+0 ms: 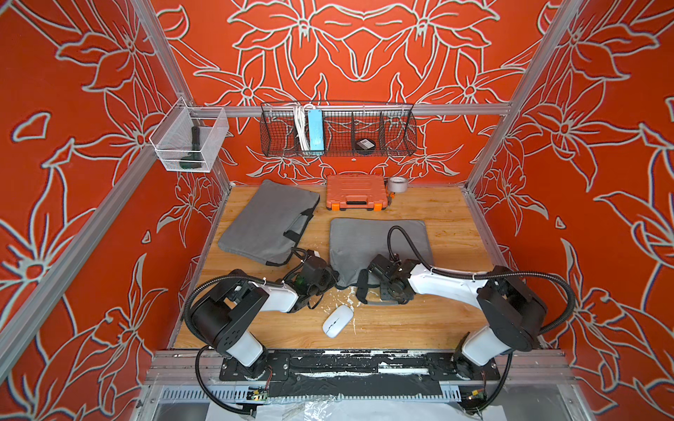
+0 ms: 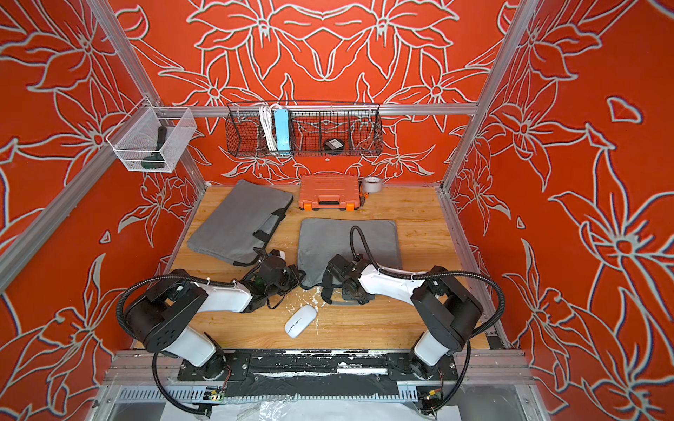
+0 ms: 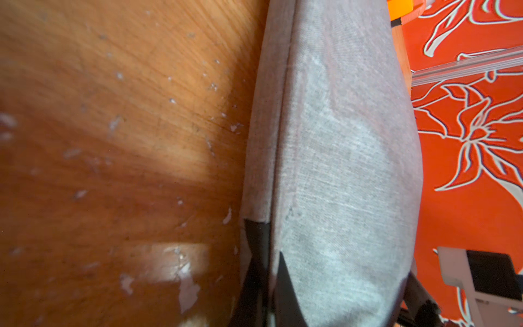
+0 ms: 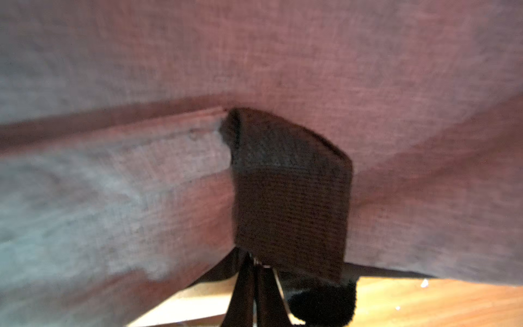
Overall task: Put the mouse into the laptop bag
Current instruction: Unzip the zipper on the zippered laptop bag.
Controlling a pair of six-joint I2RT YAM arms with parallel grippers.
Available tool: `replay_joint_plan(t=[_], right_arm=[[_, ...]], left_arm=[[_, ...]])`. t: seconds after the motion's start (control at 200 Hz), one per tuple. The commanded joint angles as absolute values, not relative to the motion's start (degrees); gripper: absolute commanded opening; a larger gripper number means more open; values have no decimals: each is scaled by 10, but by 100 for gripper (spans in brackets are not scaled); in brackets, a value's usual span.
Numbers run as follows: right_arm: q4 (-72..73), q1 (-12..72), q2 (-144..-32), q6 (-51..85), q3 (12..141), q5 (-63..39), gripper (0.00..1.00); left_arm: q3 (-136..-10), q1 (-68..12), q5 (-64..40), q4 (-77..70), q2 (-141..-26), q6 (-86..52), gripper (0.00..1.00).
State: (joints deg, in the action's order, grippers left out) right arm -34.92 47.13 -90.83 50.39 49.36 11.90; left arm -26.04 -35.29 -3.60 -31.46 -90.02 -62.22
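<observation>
Both arms reach forward, low, angled inward; left end effector (image 1: 328,279) closed, right end effector (image 4: 254,271) clamped on strap (image 4: 291,192).

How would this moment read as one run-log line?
left fingers: shut on laptop bag edge | right fingers: shut on its strap | mouse: on table, untouched

Both top views are bright, even and sharp, edges bowed. Glare marks the blurred tabletop (image 3: 113,113) beside the left gripper (image 3: 266,271); the laptop bag (image 4: 283,56) ahead of the right gripper (image 4: 254,263) looks dim and soft.
</observation>
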Motion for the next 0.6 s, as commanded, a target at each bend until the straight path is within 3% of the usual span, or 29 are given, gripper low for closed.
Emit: replay_joint_plan(t=[0.0,0.235,0.34,0.425,0.53,0.596], right_arm=[[-242,489,-859,505,494,42,0],[-240,362,-759,489,400,33,0],[-243,304,-755,469,389,27,0],[-239,264,-760,458,385,25,0],[-231,214,-773,447,385,10,0],[-234,188,-786,442,396,15,0]], left_arm=[[-265,-392,-108,-296,-882,-637,0],[-218,-392,7,-192,-735,-663,0],[-204,-394,12,-171,-679,-662,0],[-205,-406,3,-160,-665,-658,15],[-201,-422,2,-161,-658,-664,54],[-195,-427,2,-170,-649,-664,69]])
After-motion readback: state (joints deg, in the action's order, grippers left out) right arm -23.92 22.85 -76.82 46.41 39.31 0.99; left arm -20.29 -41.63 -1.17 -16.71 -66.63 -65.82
